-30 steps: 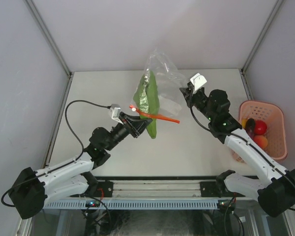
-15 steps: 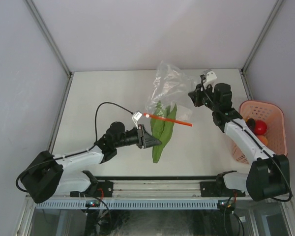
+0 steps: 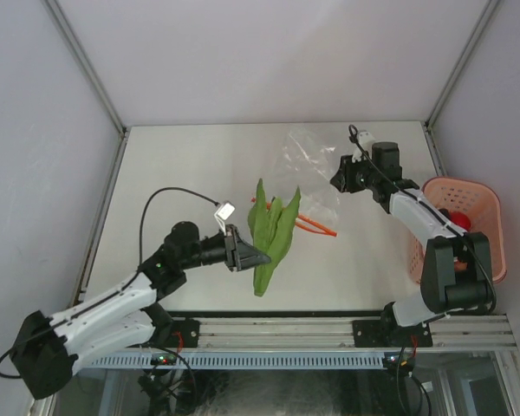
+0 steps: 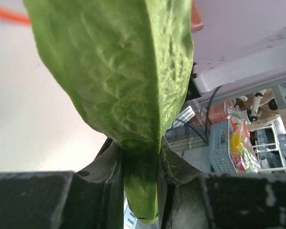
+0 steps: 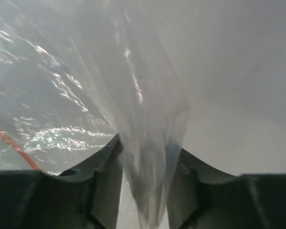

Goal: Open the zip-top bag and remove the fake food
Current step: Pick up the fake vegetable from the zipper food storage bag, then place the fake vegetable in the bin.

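Observation:
The long green fake food (image 3: 270, 236), a leafy toy vegetable, is out of the zip-top bag and held by my left gripper (image 3: 250, 256), which is shut on its lower end; it fills the left wrist view (image 4: 119, 81). The clear zip-top bag (image 3: 308, 169) lies crumpled right of it, its red-orange zip strip (image 3: 308, 222) toward the front. My right gripper (image 3: 340, 179) is opening around a fold of the bag's far corner; the plastic (image 5: 148, 143) sits between its fingers. Red and orange fake food pieces (image 3: 458, 221) sit in the pink basket.
A pink perforated basket (image 3: 490, 221) stands at the table's right edge, beside my right arm. Grey walls close the table at the back and sides. A metal rail runs along the near edge.
The green vegetable has come fully out of the bag and moved toward the front with my left gripper. The bag has sunk onto the table; my right gripper moved well down and turned.

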`<state>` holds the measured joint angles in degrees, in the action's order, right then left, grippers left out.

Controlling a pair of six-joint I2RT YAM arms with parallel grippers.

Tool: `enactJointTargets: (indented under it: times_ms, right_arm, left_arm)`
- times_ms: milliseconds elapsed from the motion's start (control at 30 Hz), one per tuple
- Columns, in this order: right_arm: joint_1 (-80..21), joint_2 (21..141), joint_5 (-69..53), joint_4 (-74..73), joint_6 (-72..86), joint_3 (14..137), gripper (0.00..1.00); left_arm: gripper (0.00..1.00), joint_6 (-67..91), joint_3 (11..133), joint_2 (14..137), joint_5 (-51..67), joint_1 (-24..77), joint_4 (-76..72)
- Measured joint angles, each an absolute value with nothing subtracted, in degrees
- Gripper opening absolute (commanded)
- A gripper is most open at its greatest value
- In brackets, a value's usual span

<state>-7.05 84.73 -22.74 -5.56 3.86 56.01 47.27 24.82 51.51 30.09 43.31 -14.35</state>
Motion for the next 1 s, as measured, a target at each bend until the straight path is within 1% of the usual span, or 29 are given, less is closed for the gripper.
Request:
enactJointTargets:
  times_ms: [67, 167, 233, 333, 433, 567, 667, 833, 900, 1000]
  right_arm:
    - [-6.7, 85.5, -23.5, -7.4, 2.8, 57.2, 0.57]
    - [-6.3, 85.0, -24.2, -9.0, 1.5, 57.7, 0.69]
    - [-6.0, 84.2, -24.6, -10.0, 0.4, 57.8, 0.74]
    - [-5.8, 81.3, -26.1, -11.9, -2.1, 57.8, 0.75]
    - [-5.0, 76.0, -30.8, -13.2, -4.7, 57.8, 0.75]
    - [-1.9, 67.2, -45.2, -11.3, -5.6, 56.8, 0.75]
    - [-1.0, 61.3, -61.2, -3.2, -2.1, 52.0, 0.83]
    - [-8.4, 60.6, -74.7, -0.6, 0.1, 48.3, 0.85]
    - [-12.8, 60.5, -76.4, -1.1, 0.0, 47.8, 0.85]
    - [-17.5, 60.3, -74.7, -0.4, 1.8, 47.6, 0.85]
  left_arm:
    - [0.0, 46.9, 24.8, 46.7, 30.0, 43.3, -14.0]
    - [0.0, 46.9, 24.8, 40.9, 29.4, 43.2, -14.4]
    - [0.0, 46.9, 24.8, 39.1, 28.6, 43.2, -15.2]
    - [0.0, 47.1, 24.8, 39.4, 27.1, 43.1, -18.0]
    - [0.0, 47.6, 24.8, 41.7, 24.9, 43.1, -23.0]
    - [0.0, 47.5, 24.6, 45.1, 20.9, 43.0, -32.3]
    - [0.0, 46.8, 24.4, 48.2, 16.5, 43.0, -40.8]
    - [0.0, 43.0, 24.4, 55.2, 9.0, 43.9, -54.1]
    - [0.0, 40.8, 24.4, 58.7, 6.0, 45.2, -59.2]
    - [0.0, 37.8, 24.4, 63.7, 2.3, 48.2, -65.7]
